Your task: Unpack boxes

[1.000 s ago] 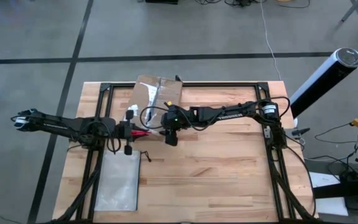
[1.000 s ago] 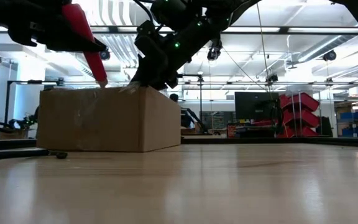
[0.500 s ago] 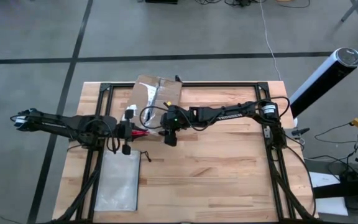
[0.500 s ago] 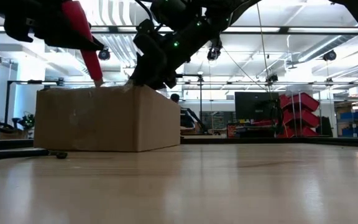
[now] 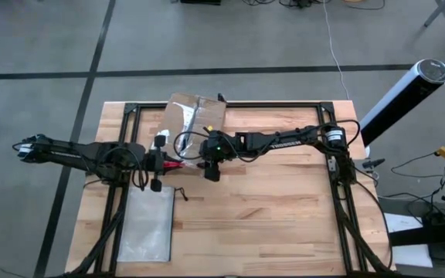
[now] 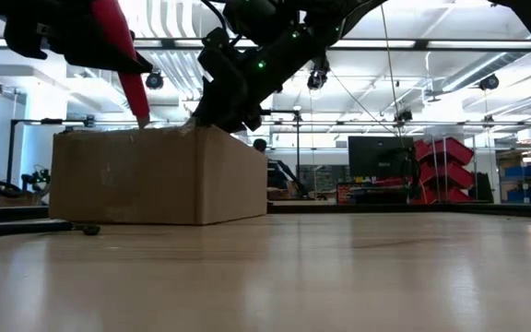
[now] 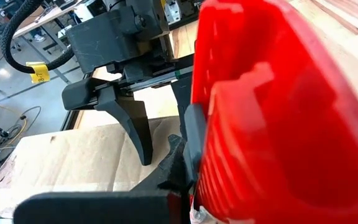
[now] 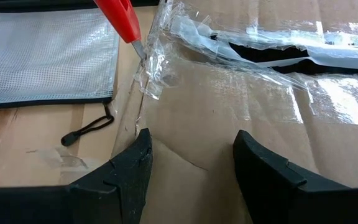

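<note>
The brown cardboard box (image 5: 195, 114) stands on its bottom at the table's far edge, its top covered with torn clear tape (image 8: 247, 43). My left gripper (image 5: 161, 164) comes in from the table's left, shut on a red utility knife (image 6: 123, 46). The knife's blade tip (image 8: 140, 51) sits at the taped edge of the box top. My right gripper (image 8: 191, 155) reaches in from the right and stands open on the box top (image 6: 212, 118). My left gripper pinches the knife's red handle (image 7: 229, 124) between its two fingers; one dark finger (image 7: 194, 143) lies against the handle's side. The knife is clear of the table and slants down toward the box, with only its blade tip at the tape. My right gripper rests both spread fingertips (image 8: 135, 152) on the box's top flap (image 8: 191, 124), coming slanting down from the table's right. Nothing is between the fingers.
A flat translucent mesh zip pouch (image 5: 149, 224) lies on the table near the left front, its black zip pull (image 8: 86, 130) beside the box. The black frame rail (image 5: 284, 104) runs round the table. The table's middle and right show bare wood.
My left gripper has risen a little with the knife, and the blade tip has drawn slightly toward the table's left along the box's top edge. The box's left end has shifted a little that way too. My right gripper has stayed put.
</note>
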